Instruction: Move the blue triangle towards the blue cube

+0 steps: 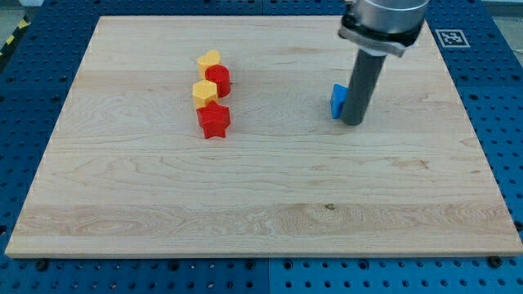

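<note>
Worktop [261, 212]: pale wooden board on a blue perforated base.

Blue block [337, 100]: only a sliver shows, touching the left side of the rod, in the right half of the worktop nearer the far edge. Shape mostly hidden; presumably the blue triangle. No second blue block is visible, so the blue cube cannot be located; it may be hidden behind the rod.

My tip [352, 122]: lower end of a dark upright rod, resting on the worktop just to the right of the blue block. No claw fitted; nothing can be held, only pushed.

Key relation: the block lies on the tip's left, so a push from here would send it toward the left edge.

Other items, left of centre, clustered, well apart from the tip: yellow block [208, 60], red block [219, 79], second yellow block [204, 91], red star [214, 120].
</note>
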`<state>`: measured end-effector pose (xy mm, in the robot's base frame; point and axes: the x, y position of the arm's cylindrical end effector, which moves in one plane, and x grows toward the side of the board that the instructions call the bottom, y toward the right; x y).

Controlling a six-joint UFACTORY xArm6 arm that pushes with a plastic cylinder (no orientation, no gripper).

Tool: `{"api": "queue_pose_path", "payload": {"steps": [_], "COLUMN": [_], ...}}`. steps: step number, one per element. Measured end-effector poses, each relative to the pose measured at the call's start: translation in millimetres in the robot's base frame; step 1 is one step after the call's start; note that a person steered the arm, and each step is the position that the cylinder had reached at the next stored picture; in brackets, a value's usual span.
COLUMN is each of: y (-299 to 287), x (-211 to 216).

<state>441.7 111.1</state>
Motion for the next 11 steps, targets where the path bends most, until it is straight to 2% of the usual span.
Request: {"api": "queue_pose_path", "payload": {"steps": [1,2,5,11], "y": [-42.0,-58.6,2.1,106.5], "x": [12.6,-2.5,-34.1,-34.1]}}
